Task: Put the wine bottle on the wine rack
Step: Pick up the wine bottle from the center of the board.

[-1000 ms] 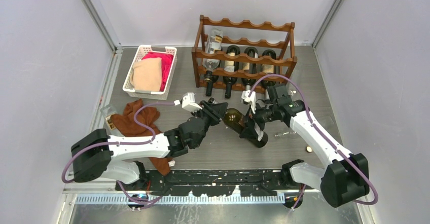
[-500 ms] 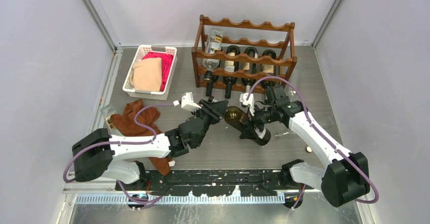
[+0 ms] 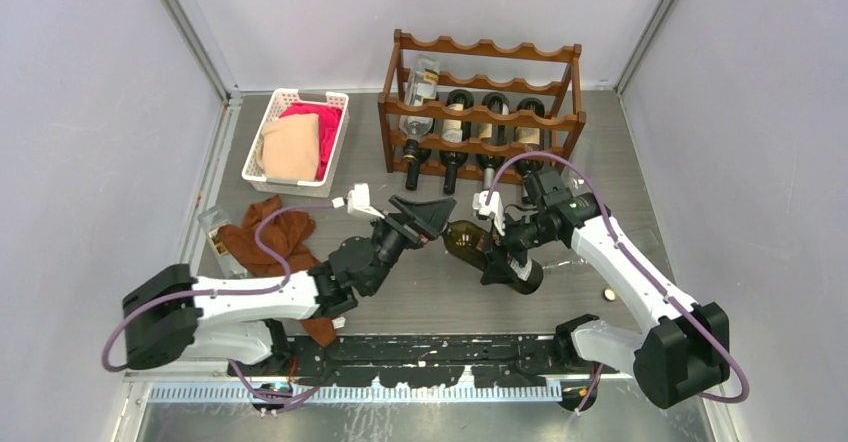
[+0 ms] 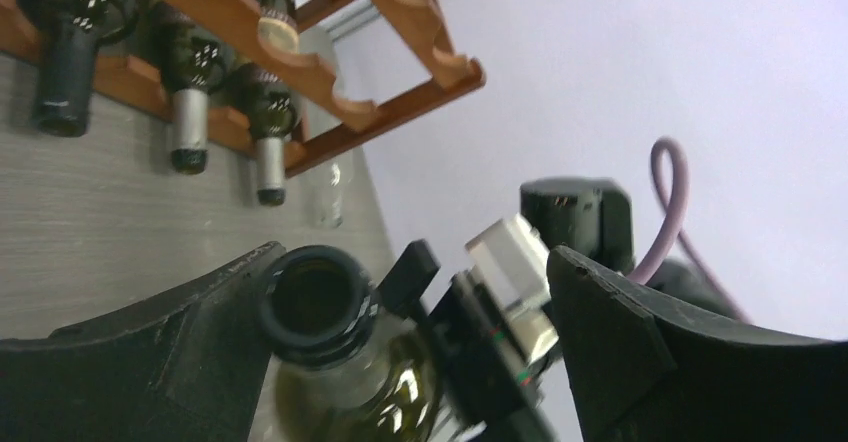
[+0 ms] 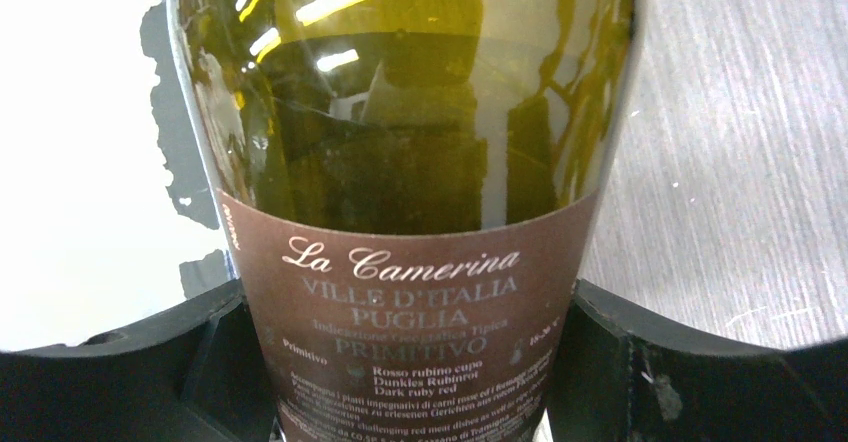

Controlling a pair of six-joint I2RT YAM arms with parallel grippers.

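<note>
Wine bottle point(image 3: 462, 240): tilted, in front of the wine rack point(image 3: 480, 114)
Right gripper point(image 5: 412, 322): clamped on its labelled body
Left gripper point(image 4: 415, 262): spread around its mouth

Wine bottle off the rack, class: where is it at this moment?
Top view: the wine bottle is mid-table, just in front of the wine rack, its body in the right gripper and its mouth inside the open left gripper.

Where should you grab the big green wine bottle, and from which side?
Grab the wine bottle around its wide, straight labelled middle, coming from the right arm's side, one finger on each flank, as the right gripper does. The body is even there; the neck by the open left gripper is thin.
</note>
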